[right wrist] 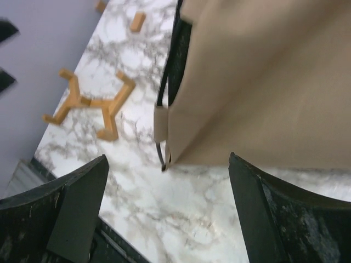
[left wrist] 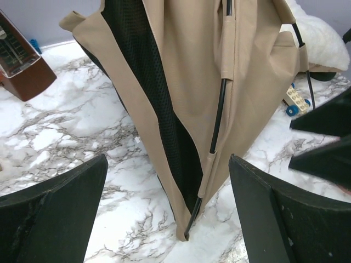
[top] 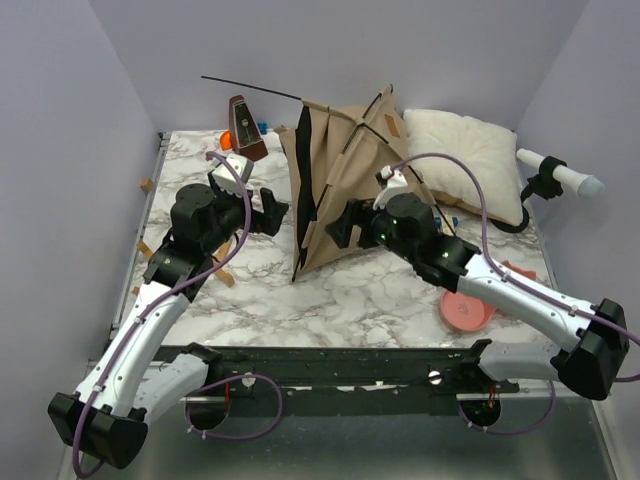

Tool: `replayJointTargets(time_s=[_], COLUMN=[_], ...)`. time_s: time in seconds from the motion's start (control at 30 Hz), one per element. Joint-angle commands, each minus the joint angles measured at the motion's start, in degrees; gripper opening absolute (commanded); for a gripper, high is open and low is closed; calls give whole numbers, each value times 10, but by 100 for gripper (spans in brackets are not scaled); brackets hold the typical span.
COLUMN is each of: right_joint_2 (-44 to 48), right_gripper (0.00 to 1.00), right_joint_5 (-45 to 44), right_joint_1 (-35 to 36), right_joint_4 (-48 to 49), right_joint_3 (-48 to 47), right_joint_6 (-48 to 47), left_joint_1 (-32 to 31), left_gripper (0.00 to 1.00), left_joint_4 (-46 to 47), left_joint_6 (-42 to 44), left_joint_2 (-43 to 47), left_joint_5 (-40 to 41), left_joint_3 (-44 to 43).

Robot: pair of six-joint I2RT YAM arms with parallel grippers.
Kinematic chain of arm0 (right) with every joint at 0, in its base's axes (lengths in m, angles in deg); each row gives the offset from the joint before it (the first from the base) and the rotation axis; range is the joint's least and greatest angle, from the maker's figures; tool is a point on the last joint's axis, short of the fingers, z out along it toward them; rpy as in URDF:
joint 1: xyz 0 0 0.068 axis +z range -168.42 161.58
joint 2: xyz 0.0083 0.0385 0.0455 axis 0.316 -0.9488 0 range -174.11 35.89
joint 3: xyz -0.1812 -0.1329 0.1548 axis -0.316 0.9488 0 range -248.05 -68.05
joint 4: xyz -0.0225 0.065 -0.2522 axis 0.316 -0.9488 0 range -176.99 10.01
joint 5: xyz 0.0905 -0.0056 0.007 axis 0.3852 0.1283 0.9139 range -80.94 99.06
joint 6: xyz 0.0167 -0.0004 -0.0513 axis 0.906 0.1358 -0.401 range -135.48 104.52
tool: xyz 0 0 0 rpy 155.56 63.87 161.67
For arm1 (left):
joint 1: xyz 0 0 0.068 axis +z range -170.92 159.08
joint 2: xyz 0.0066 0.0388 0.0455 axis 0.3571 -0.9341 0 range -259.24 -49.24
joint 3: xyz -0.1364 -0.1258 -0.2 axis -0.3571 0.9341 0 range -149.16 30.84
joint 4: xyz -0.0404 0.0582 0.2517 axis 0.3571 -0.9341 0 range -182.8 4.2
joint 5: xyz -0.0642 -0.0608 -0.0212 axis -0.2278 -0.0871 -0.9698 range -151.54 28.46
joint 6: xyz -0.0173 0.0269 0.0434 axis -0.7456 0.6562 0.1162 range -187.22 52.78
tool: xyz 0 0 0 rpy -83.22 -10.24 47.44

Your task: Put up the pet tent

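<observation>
The pet tent (top: pixel 340 190) stands folded flat on one corner at mid tabletop (top: pixel 330 300), so it likely needs spreading. The left pincer (top: pixel 275 212) and right pincer (top: pixel 340 225) flank it, both wide and holding nothing, probably ready to take opposite edges. What is inside it cannot be told; the white pillow (top: pixel 465 150) lies outside, behind.

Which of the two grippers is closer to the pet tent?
The right gripper: it sits at the lower edge of the pet tent; the left gripper stands clear.
</observation>
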Motion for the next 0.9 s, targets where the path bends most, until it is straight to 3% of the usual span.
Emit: replayJointTargets(time_s=[0.0, 0.1, 0.23, 0.3, 0.4, 0.5, 0.67, 0.73, 0.87], right_joint_2=[-52, -107, -160, -173, -179, -183, -185, -189, -212], right_gripper=[98, 98, 99, 99, 99, 99, 98, 95, 75], right_joint_5=[-127, -178, -108, -113, -110, -51, -2, 12, 5], right_joint_1=[-1, -26, -110, -140, -194, -251, -269, -270, -272], right_joint_4=[-123, -171, -189, -188, -166, -135, -72, -47, -12], right_joint_3=[-135, -232, -309, -325, -316, -287, -238, -224, -223], right_joint_6=[-57, -106, -123, -137, -162, -187, -273, -299, -347], left_joint_1=[5, 5, 5, 5, 3, -1, -1, -1, 0], left_gripper=[99, 99, 99, 99, 99, 99, 98, 98, 99], left_joint_4=[-6, -7, -2, 4, 19, 15, 18, 8, 2], left_joint_6=[13, 11, 8, 8, -2, -10, -15, -9, 14], left_joint_2=[8, -4, -15, -18, -29, -57, -67, -64, -47], left_joint_5=[37, 29, 7, -10, -56, -99, -107, -81, -32], left_joint_3=[5, 4, 6, 7, 12, 1, 3, 0, 2])
